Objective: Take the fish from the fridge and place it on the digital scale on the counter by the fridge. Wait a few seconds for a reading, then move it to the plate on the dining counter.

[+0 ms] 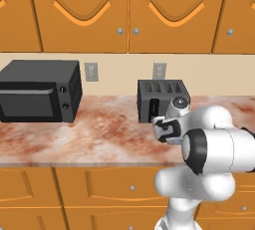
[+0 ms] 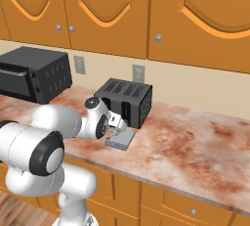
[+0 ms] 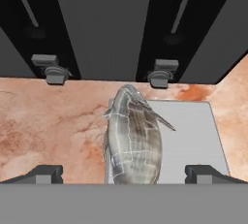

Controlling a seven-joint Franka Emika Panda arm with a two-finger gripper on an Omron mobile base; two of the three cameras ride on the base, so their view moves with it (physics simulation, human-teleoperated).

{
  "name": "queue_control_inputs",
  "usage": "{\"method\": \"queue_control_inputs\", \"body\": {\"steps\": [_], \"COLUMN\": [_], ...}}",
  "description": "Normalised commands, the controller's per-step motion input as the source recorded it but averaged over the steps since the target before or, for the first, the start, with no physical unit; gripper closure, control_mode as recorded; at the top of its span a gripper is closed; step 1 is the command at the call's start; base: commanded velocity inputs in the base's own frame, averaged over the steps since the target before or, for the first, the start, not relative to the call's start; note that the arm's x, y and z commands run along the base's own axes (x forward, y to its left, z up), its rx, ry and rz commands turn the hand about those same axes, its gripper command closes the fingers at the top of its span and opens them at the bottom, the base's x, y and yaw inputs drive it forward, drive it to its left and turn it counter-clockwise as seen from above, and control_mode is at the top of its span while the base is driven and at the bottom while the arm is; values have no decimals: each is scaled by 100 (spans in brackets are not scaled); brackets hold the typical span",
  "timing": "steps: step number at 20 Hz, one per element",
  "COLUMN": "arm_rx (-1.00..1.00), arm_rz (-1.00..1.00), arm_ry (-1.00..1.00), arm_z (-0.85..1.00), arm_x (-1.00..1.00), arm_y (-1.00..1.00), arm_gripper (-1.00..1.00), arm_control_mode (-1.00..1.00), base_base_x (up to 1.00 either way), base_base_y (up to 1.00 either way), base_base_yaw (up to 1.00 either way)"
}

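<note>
A: Start close. What does the hand view give you?

B: The gripper (image 3: 124, 173) has its two dark fingertips (image 3: 46, 173) set wide apart at the bottom, and nothing is pinched between them. The fish (image 3: 131, 138) lies in the gap, touching neither tip as far as I can see.

A: And where is the fish resting?

B: On the digital scale (image 3: 193, 138), over its left part, with its side overhanging onto the counter (image 3: 48, 121). It is a grey, striped body, its narrow end pointing toward the toaster (image 3: 109, 24).

A: How close is the toaster to the scale?

B: Just behind it. In the hand view its dark front and two small knobs stand right past the scale's far edge. From the right base view the scale (image 2: 122, 141) lies flat just in front of the toaster (image 2: 124, 100), and the gripper (image 2: 115, 130) hangs low over it.

A: Anything from the other side?

B: In the left base view the arm's white links cover the spot; the hand (image 1: 167, 128) sits in front of the toaster (image 1: 162, 97).

A: Farther back?

B: A black microwave (image 1: 40, 90) stands on the same counter, well to the left of the toaster. Behind are a pale wall with two outlets (image 1: 91, 71) and orange wall cabinets (image 1: 124, 12).
</note>
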Motion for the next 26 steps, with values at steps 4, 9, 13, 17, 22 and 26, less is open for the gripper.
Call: {"method": "queue_control_inputs", "body": {"steps": [4,9,13,17,22,26], "arm_rx": [-2,-1,0,0,0,3], "arm_rz": [0,0,0,0,0,0], "arm_ry": [0,0,0,0,0,0], "arm_z": [-28,-26,-22,-15,-4,13], "arm_x": [18,6,8,3,0,-1], "arm_y": [0,-6,-15,-18,-10,-1], "arm_gripper": [-100,-100,-100,100,100,100], "arm_control_mode": [-100,-100,-100,-100,-100,-100], "base_base_x": [0,0,0,0,0,0], "base_base_y": [0,0,0,0,0,0], "base_base_yaw": [0,0,0,0,0,0]}}
